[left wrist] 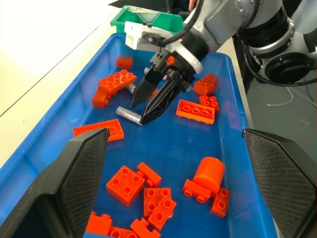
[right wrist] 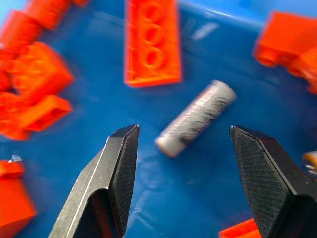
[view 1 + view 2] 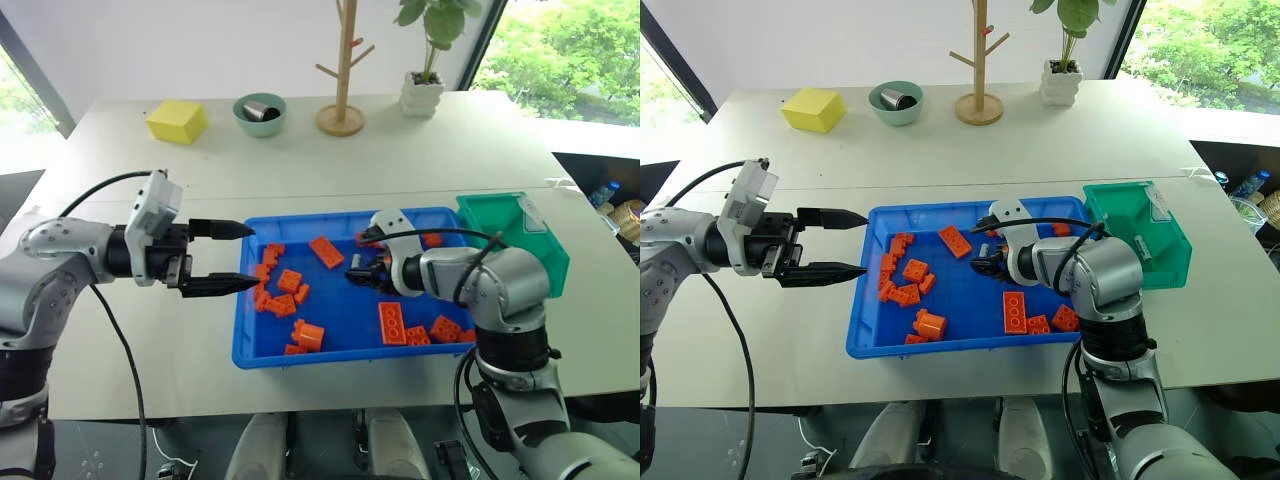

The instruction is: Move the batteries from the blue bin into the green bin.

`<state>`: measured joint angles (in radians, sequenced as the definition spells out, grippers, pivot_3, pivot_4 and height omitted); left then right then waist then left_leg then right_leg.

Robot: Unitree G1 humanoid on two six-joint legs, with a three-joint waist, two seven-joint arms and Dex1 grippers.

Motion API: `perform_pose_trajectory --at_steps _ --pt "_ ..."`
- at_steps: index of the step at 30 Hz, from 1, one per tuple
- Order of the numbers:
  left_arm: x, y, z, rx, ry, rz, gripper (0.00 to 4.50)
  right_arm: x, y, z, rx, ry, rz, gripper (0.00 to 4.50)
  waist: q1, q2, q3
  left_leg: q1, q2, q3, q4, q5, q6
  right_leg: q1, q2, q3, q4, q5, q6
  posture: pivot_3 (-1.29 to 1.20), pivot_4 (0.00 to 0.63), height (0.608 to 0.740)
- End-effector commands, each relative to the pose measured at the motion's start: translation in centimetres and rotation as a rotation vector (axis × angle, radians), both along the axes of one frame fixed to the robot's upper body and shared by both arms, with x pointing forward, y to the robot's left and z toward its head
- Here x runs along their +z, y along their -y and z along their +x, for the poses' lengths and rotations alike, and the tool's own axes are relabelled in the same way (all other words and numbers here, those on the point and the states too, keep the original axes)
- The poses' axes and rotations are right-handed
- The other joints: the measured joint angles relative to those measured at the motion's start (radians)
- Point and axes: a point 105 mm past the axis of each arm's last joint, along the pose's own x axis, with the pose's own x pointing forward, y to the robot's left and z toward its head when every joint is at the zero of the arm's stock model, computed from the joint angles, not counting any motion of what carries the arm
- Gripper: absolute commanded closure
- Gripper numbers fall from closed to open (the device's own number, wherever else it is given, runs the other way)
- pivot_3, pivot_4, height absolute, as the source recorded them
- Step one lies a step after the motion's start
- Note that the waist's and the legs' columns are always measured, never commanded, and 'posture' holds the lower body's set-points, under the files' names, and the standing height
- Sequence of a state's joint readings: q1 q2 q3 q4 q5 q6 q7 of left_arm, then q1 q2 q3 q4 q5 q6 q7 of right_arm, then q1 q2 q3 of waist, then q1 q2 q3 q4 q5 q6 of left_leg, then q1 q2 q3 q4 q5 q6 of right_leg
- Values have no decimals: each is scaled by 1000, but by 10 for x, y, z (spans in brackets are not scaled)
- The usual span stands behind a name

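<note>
From the head views, the right hand (image 3: 362, 268) reaches down into the blue bin (image 3: 250, 345), which sits on the surface (image 3: 420, 160) beside the green bin (image 3: 540, 255). The left hand (image 3: 245, 256) hovers open at the blue bin's left rim.

In the left wrist view, the right hand's spread fingers point at a battery (image 1: 128, 115) lying among orange bricks (image 1: 126, 184).

In the right wrist view, the battery lies flat on the bin floor, just beyond and between the parted fingers (image 2: 121, 163), untouched.
</note>
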<state>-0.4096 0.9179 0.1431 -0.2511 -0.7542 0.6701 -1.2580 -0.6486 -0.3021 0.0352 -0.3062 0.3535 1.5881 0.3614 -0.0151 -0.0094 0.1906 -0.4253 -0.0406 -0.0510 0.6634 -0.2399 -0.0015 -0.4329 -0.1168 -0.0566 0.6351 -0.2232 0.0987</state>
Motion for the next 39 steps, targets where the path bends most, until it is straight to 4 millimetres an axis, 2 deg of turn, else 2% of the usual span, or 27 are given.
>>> perform_pose_trajectory --at_steps 1,9,12,16,19,22,26,30,31,33,35,39 --pt "12 -1 -4 -4 55 9 0 10 -5 7 13 61 -9 1546 0 0 0 0 0 0 0 0 0 0 0 0 0 0 0 0 150 702" --pt "13 -1 -3 2 62 5 0 -6 -14 10 34 61 -43 1546 -1 0 0 1 0 0 0 0 0 0 0 0 0 0 0 0 150 702" --pt "14 -1 -1 5 66 5 0 -9 -15 7 54 65 -60 2393 -1 0 0 1 0 0 0 0 0 0 0 0 0 0 0 0 150 702" --pt "15 -1 0 3 69 4 0 -10 -13 4 59 65 -65 4377 -1 0 0 1 0 0 0 0 0 0 0 0 0 0 0 0 150 702" --pt "15 1 1 -2 69 3 0 -4 -10 5 61 81 -64 4445 0 0 0 1 0 0 0 0 0 1 0 0 0 0 0 0 150 702" --pt "15 2 1 -9 65 -1 0 18 -1 6 62 121 -35 4445 1 0 0 1 0 0 0 0 0 1 0 0 0 0 0 0 150 702" --pt "15 4 1 -19 63 -3 0 63 36 11 -24 199 18 4445 4 0 0 0 0 0 0 0 0 1 0 0 0 0 0 0 150 702" --pt "14 5 2 -32 62 -7 0 97 108 15 -210 283 -38 4445 9 0 0 0 0 0 0 0 0 1 0 -1 -1 0 0 0 150 702" --pt "14 5 3 -33 63 -7 0 100 117 16 -233 294 -43 4445 7 0 0 0 0 0 0 0 0 1 0 -1 -1 -1 1 0 150 702" --pt "14 6 6 -36 67 -10 0 104 153 15 -345 297 -72 4445 4 0 0 0 0 0 0 0 1 1 0 -1 -1 -1 1 0 150 702" --pt "14 7 7 -43 70 -13 0 104 176 11 -410 292 -103 4445 2 0 0 0 1 1 0 0 1 1 0 -1 -1 0 1 0 150 702" --pt "15 9 9 -57 73 -14 0 94 200 5 -471 271 -144 4445 -1 0 0 1 1 3 -1 0 1 1 0 0 -1 0 1 0 150 702"
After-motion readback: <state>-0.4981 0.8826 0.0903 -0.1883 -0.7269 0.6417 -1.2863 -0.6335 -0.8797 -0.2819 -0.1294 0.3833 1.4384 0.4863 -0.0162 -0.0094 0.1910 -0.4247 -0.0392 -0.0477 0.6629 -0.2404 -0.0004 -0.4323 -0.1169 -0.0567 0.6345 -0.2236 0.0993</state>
